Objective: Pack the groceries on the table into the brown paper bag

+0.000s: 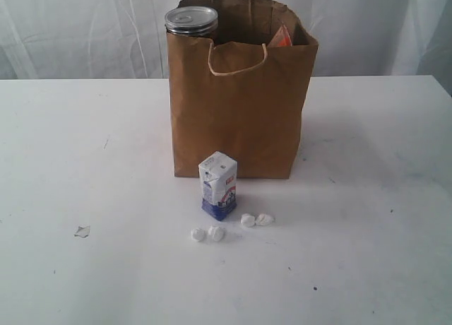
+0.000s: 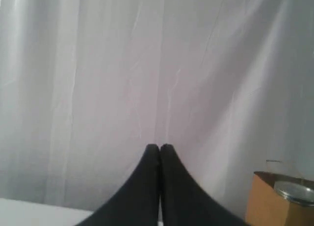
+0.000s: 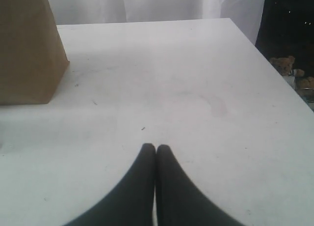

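The brown paper bag (image 1: pixel 240 92) stands upright at the middle back of the table (image 1: pixel 367 254). A silver-topped can (image 1: pixel 191 19) pokes out of its left corner and an orange-labelled pouch (image 1: pixel 280 37) shows inside at the right. In front of the bag stands a small white-blue carton (image 1: pixel 218 185). Several small white lumps (image 1: pixel 208 234) lie just in front of the carton. Neither arm shows in the exterior view. My left gripper (image 2: pixel 160 146) is shut and empty, aimed at the curtain, with the bag (image 2: pixel 267 204) and can (image 2: pixel 294 192) at the frame's edge. My right gripper (image 3: pixel 156 147) is shut and empty over bare table, the bag (image 3: pixel 29 49) off to one side.
A small chipped mark (image 1: pixel 82 231) lies on the tabletop at the left. A white curtain (image 1: pixel 85 28) hangs behind the table. In the right wrist view the table edge (image 3: pixel 274 73) drops off to a dark area holding some unclear brownish clutter.
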